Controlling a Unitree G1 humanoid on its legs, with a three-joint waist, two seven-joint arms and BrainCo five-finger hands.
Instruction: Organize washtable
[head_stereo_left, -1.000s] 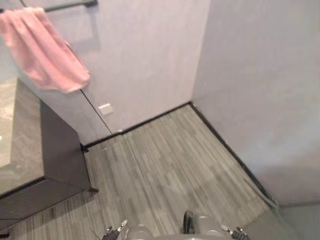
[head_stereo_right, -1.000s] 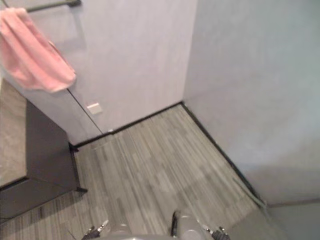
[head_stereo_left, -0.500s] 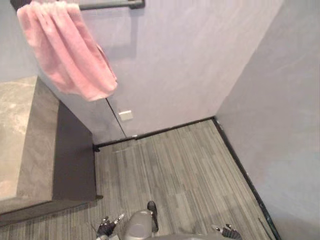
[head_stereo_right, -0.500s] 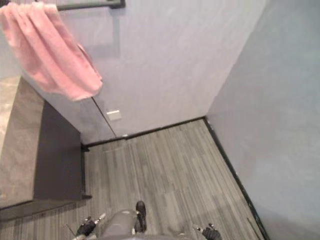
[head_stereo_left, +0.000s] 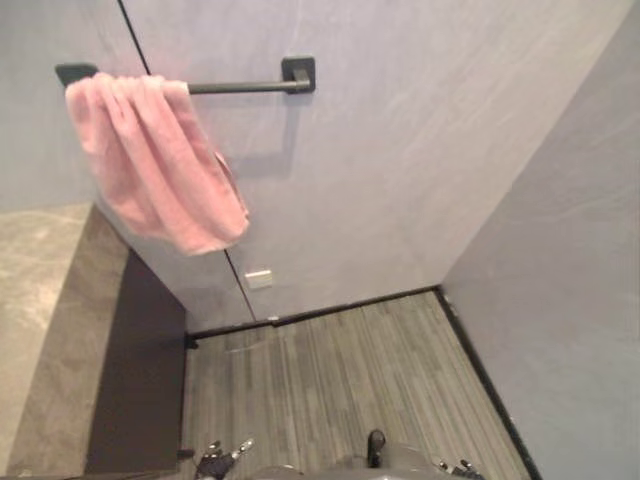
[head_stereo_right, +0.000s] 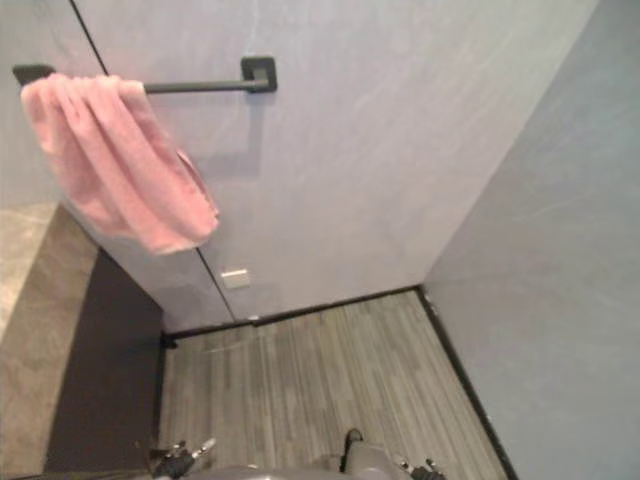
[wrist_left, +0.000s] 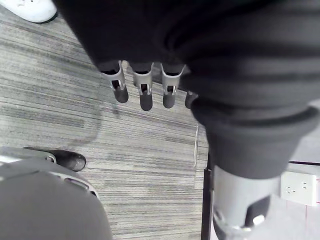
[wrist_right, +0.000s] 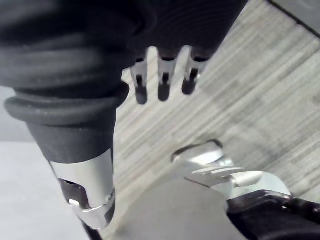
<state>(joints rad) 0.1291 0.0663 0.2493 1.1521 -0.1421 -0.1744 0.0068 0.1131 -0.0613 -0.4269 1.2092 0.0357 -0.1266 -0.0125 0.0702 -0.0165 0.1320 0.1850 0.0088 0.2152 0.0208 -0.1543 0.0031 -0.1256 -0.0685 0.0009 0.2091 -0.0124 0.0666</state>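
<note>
Left hand (wrist_left: 145, 94): fingers straight and hanging loose, nothing held; we note plank floor (wrist_left: 75, 100) beneath it.
Right hand (wrist_right: 162, 86): likewise slack and empty, over the same floor.
Counter (head_stereo_left: 45, 320): grey stone top over a dark cabinet, ahead of the left hand and to its outer side, higher than it.
Pink towel (head_stereo_left: 160, 165): draped over the dark rail (head_stereo_left: 245, 87), high above and ahead of the left hand, by the counter's far end.
Step, as we judge it: approach, with nothing on the counter yet handled.
Next move calls for turning towards the counter until its top faces us, then raising a hand to it.
</note>
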